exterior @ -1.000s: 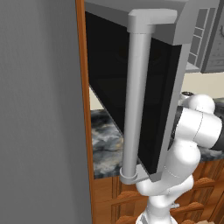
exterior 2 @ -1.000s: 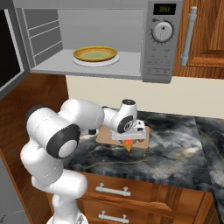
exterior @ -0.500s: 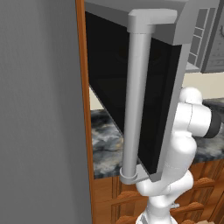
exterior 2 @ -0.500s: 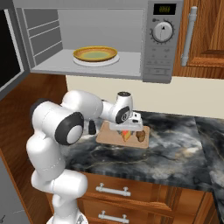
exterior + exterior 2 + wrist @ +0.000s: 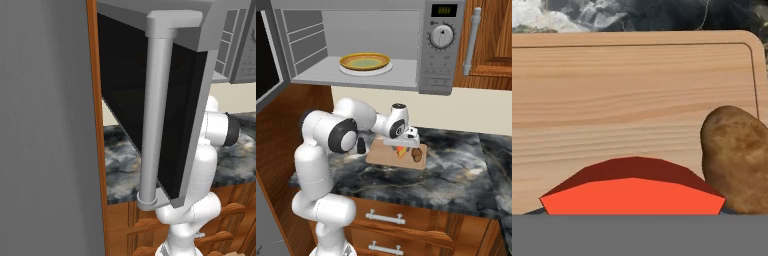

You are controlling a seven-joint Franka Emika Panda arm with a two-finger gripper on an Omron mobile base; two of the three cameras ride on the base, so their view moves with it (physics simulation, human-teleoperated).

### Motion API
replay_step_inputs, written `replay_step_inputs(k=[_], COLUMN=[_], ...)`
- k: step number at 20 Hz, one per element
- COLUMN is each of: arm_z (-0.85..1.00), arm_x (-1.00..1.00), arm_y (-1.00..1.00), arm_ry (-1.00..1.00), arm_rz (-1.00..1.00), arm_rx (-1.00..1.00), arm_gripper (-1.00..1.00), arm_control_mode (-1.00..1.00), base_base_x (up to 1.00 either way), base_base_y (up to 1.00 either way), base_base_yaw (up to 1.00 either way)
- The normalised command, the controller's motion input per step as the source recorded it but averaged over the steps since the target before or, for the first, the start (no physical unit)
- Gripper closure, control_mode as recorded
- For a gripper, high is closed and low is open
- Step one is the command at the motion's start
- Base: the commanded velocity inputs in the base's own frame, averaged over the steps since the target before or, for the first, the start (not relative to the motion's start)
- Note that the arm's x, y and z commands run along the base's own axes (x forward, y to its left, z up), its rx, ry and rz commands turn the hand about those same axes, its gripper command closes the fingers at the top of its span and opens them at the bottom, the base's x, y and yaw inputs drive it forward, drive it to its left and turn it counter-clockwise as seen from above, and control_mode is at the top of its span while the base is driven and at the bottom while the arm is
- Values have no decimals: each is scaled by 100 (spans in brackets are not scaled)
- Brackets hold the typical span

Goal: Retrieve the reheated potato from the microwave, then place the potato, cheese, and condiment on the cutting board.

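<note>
1. One task item is seen lying on the cutting board (image 5: pixel 397 155) at the centre of the right base view: the potato (image 5: pixel 417 154) near the board's right end; the cheese (image 5: pixel 401 151) is held above the board just to its left.
2. The pincer (image 5: pixel 404 145) is shown directly above the cheese, its jaws gripping the wedge.
3. In the hand view, the cheese (image 5: pixel 633 192) is seen at the bottom centre, with the potato (image 5: pixel 735 156) just beside it at the lower right, only the potato on the cutting board (image 5: pixel 612 90).
4. The condiment (image 5: pixel 361 146) is shown upright on the dark marbled surface (image 5: pixel 456 170), just left of the board and off it.
5. The microwave (image 5: pixel 371 45) is shown across the upper half of the right base view, its door swung open, with a yellow plate (image 5: pixel 365 62) inside.
6. In the left base view, the microwave door (image 5: pixel 150 100) and its grey handle (image 5: pixel 156 120) are seen at the centre.
</note>
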Motion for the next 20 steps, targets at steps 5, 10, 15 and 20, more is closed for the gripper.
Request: replay_step_inputs(k=[5, 10, 15, 20], arm_z=[-12, -9, -13, -17], arm_x=[35, 12, 0, 0], arm_y=[0, -1, -3, -2], arm_ry=[0, 0, -1, 0], arm_rz=[-6, -2, 0, 0], arm_rx=[0, 1, 2, 4], arm_gripper=[100, 100, 100, 100], arm_control_mode=[-100, -100, -100, -100], base_base_x=[0, 0, 0, 0], base_base_y=[0, 0, 0, 0], base_base_yaw=[0, 0, 0, 0])
